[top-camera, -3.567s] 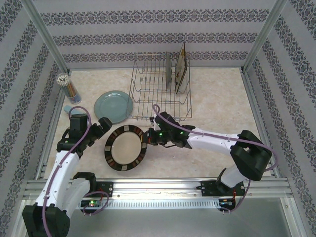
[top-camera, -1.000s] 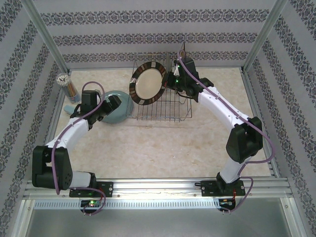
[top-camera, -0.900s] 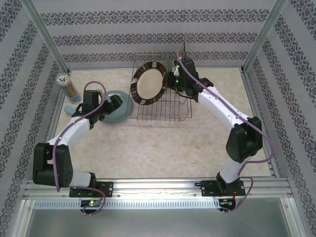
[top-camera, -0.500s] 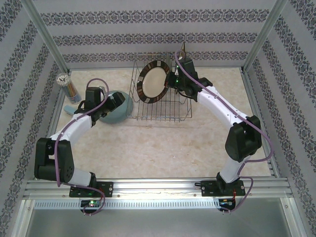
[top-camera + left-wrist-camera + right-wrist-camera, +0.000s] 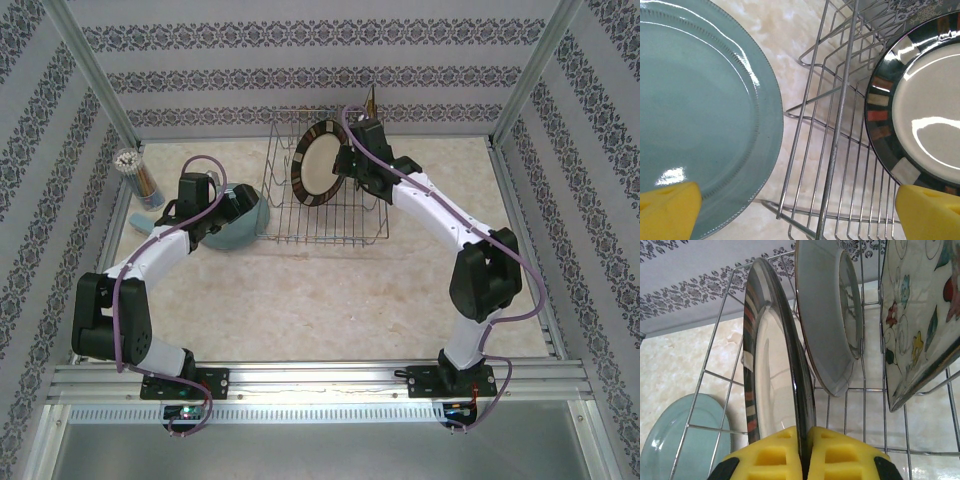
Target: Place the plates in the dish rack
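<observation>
Listing, we find: right pincer (image 5: pixel 805 440) clamped on the brown-rimmed plate (image 5: pixel 318 165) (held upright) over the dish rack (image 5: pixel 325 228); left pincer (image 5: pixel 232 203) spread wide over the light-blue plate (image 5: pixel 246 218), just left of the rack.

White arms (image 5: pixel 440 215), blk joints (image 5: pixel 485 285), yellow fingers (image 5: pixel 775 452)

The light-blue plate (image 5: pixel 700 115) and brown-rimmed plate (image 5: pixel 925 120) have a glossy glaze; the dish rack (image 5: pixel 838 125) is shiny metal wire; the bench (image 5: pixel 330 290) looks smooth and marbled.

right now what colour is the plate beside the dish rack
The plate is plain light blue, best seen from the left wrist.
</observation>
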